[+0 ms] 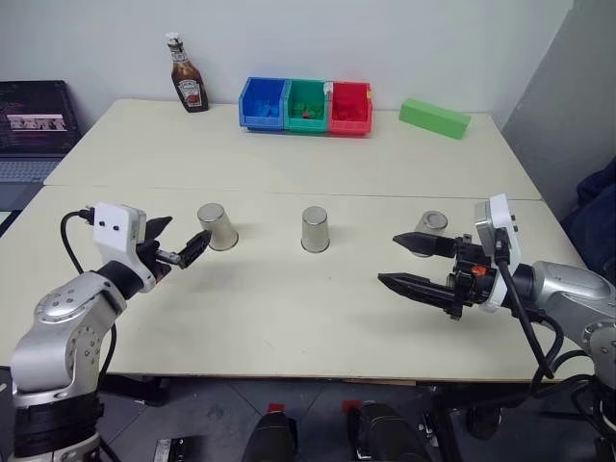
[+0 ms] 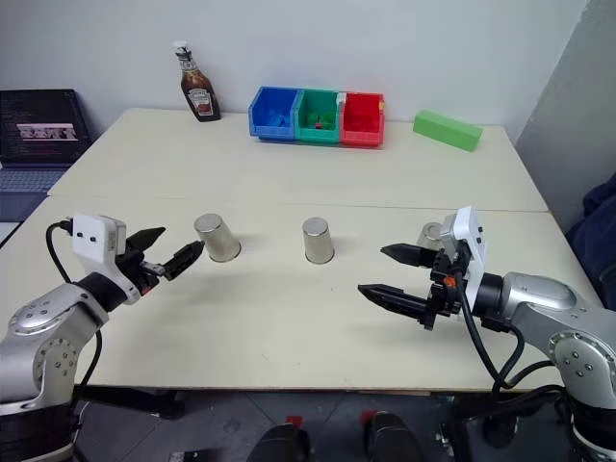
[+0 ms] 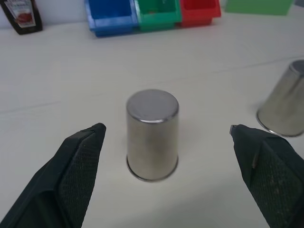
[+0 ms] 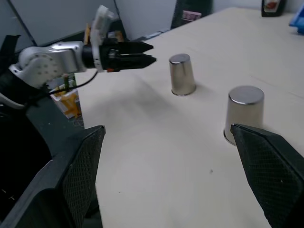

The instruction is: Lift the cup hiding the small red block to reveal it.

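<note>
Left gripper [image 1: 178, 245], fingers spread wide, faces the left steel cup [image 1: 218, 226] left of the tabletop's [image 1: 289, 308] middle; right gripper [image 1: 409, 262] gapes too, empty.

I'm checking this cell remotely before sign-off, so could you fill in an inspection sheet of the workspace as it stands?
Surface: pale table, a seam running across it.
Job's things: three silver cups upside down in a row, left, middle, right; red block not seen.
Clutter: ketchup bottle, blue bin, green bin, red bin, green block along the far edge.
Grippers: left gripper open, aimed at the left cup, not touching; right gripper open, near the right cup.
Cables: black cables on both wrists.
Surroundings: laptop at far left.
</note>
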{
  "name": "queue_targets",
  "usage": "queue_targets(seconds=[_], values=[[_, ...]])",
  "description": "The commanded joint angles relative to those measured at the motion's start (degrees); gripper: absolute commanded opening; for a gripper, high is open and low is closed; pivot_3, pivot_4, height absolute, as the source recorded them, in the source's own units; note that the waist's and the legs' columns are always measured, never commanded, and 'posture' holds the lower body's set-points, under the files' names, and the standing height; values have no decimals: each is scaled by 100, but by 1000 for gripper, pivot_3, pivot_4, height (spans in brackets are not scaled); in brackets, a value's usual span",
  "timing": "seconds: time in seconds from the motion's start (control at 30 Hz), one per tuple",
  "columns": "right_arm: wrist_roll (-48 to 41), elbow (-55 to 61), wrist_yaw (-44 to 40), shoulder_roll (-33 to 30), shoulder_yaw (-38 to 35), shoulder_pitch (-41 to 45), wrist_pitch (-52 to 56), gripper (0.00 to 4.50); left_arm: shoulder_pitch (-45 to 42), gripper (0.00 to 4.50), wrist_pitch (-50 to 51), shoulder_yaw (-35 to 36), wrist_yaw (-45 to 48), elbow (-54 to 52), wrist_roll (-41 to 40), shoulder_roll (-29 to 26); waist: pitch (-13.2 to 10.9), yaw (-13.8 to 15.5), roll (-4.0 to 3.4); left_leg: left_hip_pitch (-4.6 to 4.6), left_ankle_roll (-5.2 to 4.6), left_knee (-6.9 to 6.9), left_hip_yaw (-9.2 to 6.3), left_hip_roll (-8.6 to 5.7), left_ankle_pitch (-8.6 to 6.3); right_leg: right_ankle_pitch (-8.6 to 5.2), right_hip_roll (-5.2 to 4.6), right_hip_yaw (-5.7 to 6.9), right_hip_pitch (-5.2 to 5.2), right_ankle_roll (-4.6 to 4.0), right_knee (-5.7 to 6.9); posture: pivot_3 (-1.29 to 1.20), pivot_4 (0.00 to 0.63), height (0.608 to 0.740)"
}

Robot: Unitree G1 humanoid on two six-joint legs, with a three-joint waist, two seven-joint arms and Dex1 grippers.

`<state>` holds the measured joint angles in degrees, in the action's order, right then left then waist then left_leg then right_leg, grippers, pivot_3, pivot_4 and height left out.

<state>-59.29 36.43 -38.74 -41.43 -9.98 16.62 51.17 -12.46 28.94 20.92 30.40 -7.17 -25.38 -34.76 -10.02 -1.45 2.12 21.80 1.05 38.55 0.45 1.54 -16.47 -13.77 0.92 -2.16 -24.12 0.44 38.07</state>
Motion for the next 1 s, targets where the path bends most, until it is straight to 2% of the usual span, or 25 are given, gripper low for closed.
queue_targets(seconds=[0.03,0.43,0.67,0.77,0.97,1.0], values=[[29,232,-178,-87,8,-7,-239,4500,-375,4477,-523,-248,-122,435,281,207,0,-1,0,3,0,8,2,-1,0,2,-1,-2,0,2,1,0,150,740],[-5,319,120,-223,-57,53,-215,4500,-1210,4477,-1618,-556,-207,2220,766,645,1,0,1,11,-1,24,4,-1,0,12,-1,-6,0,17,1,0,150,740],[-113,309,328,-254,-60,113,-171,4500,-1611,4477,-2094,-718,162,3126,801,838,1,0,2,16,-1,24,3,-3,0,13,-2,-5,0,17,-2,0,150,740],[-147,349,391,-270,-63,78,-172,4500,-1796,4012,-2247,-708,212,3382,810,843,1,-1,2,17,-1,24,2,-3,0,13,-2,-4,0,18,-1,0,150,740],[-146,375,469,-291,-100,-49,-208,4500,-1845,2765,-2376,-658,258,3516,826,747,1,-4,2,16,-1,24,3,-3,-1,13,-2,-5,0,18,-3,0,150,740],[-142,380,472,-297,-110,-73,-212,4500,-1817,2689,-2375,-643,259,3490,828,719,1,-4,2,17,-1,24,3,-2,-1,13,-2,-5,0,18,-3,0,150,740]])
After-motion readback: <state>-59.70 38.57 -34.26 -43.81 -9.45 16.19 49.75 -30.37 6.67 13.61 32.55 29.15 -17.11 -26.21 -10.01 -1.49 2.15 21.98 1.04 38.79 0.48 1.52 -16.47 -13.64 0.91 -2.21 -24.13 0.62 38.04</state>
